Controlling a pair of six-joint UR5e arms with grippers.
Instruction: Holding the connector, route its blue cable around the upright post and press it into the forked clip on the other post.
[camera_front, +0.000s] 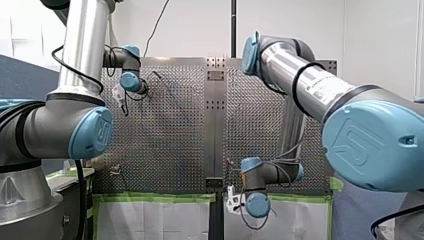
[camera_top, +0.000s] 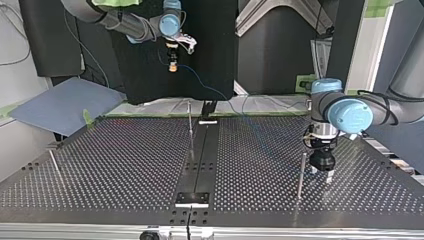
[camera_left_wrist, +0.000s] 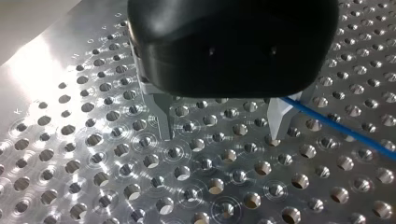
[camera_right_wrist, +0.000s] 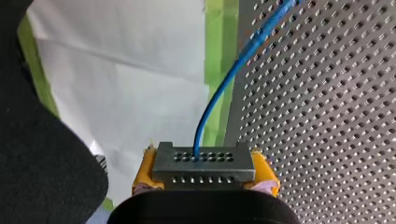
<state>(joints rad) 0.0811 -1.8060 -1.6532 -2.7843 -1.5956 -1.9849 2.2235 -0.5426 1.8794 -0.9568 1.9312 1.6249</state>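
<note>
Clamping a grey connector (camera_right_wrist: 204, 163), my right gripper (camera_right_wrist: 205, 179) is closed on it, with one yellow pad (camera_right_wrist: 144, 170) on each side. The connector is a flat rectangular block with two rows of small holes. One thin blue cable (camera_right_wrist: 219, 93) leaves its face and curves away toward the counter (camera_left_wrist: 93, 154).

In the top view this gripper hangs high at the left, beyond the counter's far edge. The cable slopes down from it toward the counter's right half.

My left gripper (camera_left_wrist: 219, 135) is black, with two slim metal fingers (camera_left_wrist: 163, 116) spread apart and holding nothing. Their tips are close above the counter. The cable passes just beside one finger; I cannot tell whether they touch.

The counter is a shiny metal plate covered in rows of round holes.

Three thin metal posts show in the top view. One (camera_top: 190, 122) stands near the middle, one (camera_top: 301, 175) just beside my left gripper, and one (camera_top: 54, 165) leans at the left. The forked clip is too small to make out.
</note>
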